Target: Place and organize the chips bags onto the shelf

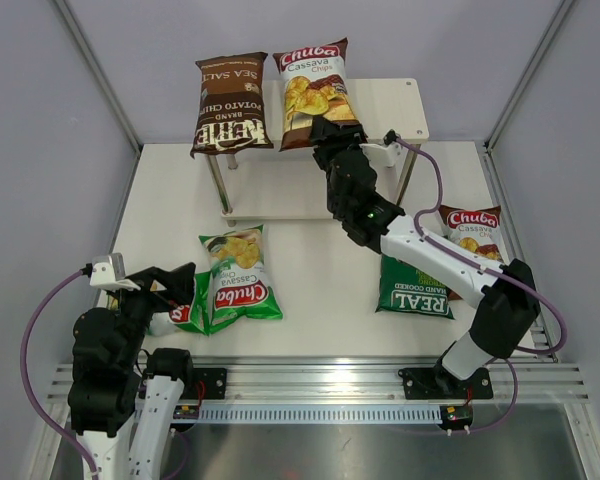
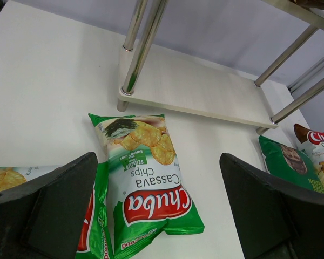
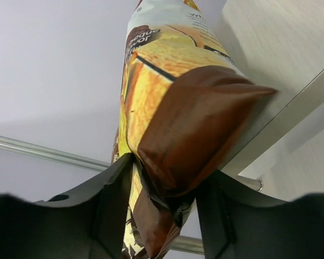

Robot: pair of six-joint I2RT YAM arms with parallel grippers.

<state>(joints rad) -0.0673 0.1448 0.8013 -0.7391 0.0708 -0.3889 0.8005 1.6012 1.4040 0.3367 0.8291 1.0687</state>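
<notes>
Shelf: small two-tier rack of pale wood-grain boards on shiny metal legs (image 1: 395, 105), standing at the far side of the white tabletop (image 1: 310, 270). Its lower board is bare where visible.

Top board: dark brown Kettle Sea Salt bag (image 1: 230, 105) on the left, white-brown Chuba Cassava bag (image 1: 310, 85) just beside it on the right. Both overhang the front edge.

Right gripper (image 1: 332, 135): at the front edge of the top board, jaws either side of the brown lower end of that Chuba Cassava bag. The right wrist view shows both fingers close against the bag; whether they press on it cannot be told.

Left gripper (image 1: 180, 292): jaws wide apart, holding nothing, above the near-left tabletop.

On the tabletop, left: one light green Chuba bag (image 1: 240, 275) lying flat, a second light green Chuba bag (image 1: 188, 315) partly tucked under its left edge, beneath the left gripper.

On the tabletop, right: dark green REAL bag (image 1: 415, 290) and a second white-brown Chuba Cassava bag (image 1: 472, 230) just beside it, both partly hidden by the right arm
</notes>
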